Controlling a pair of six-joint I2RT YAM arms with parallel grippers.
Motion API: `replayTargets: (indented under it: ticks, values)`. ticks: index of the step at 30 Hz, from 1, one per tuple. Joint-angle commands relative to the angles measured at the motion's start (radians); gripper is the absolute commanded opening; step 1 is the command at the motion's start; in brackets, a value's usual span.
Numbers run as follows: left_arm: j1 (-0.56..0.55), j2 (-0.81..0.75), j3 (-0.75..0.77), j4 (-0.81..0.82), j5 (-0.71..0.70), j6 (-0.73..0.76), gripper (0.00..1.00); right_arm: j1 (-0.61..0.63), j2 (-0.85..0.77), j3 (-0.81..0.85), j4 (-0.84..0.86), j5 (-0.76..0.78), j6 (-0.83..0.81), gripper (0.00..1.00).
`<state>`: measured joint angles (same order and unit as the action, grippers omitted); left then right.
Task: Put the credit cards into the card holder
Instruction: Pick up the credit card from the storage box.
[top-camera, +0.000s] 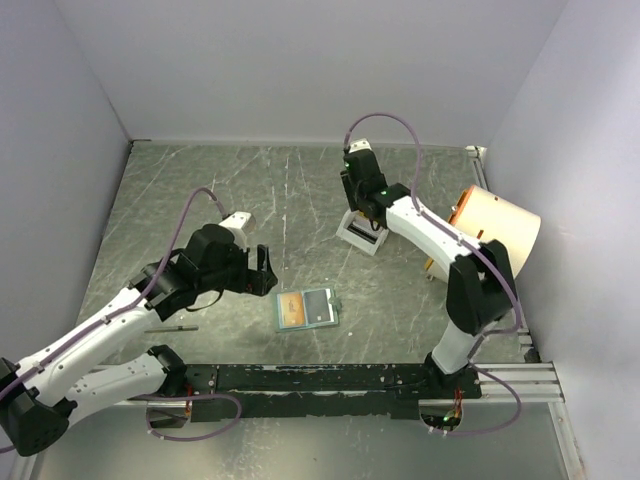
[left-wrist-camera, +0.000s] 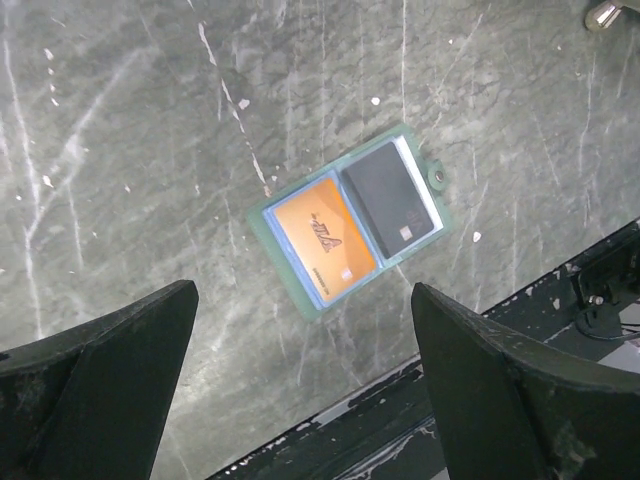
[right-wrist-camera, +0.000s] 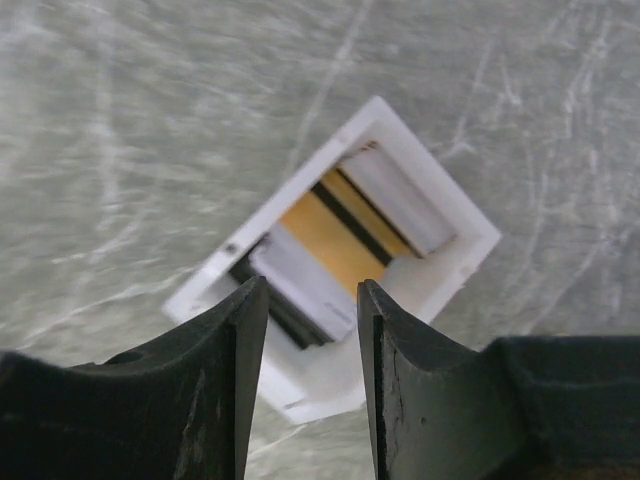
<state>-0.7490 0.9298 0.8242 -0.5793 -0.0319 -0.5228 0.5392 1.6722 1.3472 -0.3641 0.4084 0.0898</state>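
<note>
Picking the next card from the tray (right-wrist-camera: 470, 235): right gripper (right-wrist-camera: 312, 295) hangs over it, fingers part-open with nothing clamped. The gold card (right-wrist-camera: 330, 235) stands packed among others, so straddle one edge only and lift straight. Wallet (left-wrist-camera: 350, 235) lies open on the table holding an orange card (left-wrist-camera: 322, 243) and a dark card (left-wrist-camera: 392, 200). Left gripper (left-wrist-camera: 303, 290) is above it, fingers wide and empty.

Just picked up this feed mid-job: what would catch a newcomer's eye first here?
The card holder lies open near the middle of the table's front edge, an orange card and a dark card side by side in it, with the left gripper wide open and empty above it. Farther back, the right gripper hangs with jaws partly apart over the white tray, where a gold card stands among others.
</note>
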Motion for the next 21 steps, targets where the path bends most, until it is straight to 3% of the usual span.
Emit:
replayTargets:
  ticks: [1, 9, 21]
  values:
    - [-0.005, -0.029, 0.031, -0.034, -0.052, 0.101, 0.99, -0.094, 0.094, 0.048, -0.002, 0.024, -0.162, 0.41]
    - [-0.006, -0.072, 0.007, -0.015, -0.054, 0.105, 0.99, -0.129, 0.223, 0.058, 0.067, 0.027, -0.388, 0.41]
    - [-0.005, -0.097, 0.005, -0.008, -0.065, 0.116, 1.0, -0.14, 0.342, 0.08, 0.107, 0.075, -0.466, 0.4]
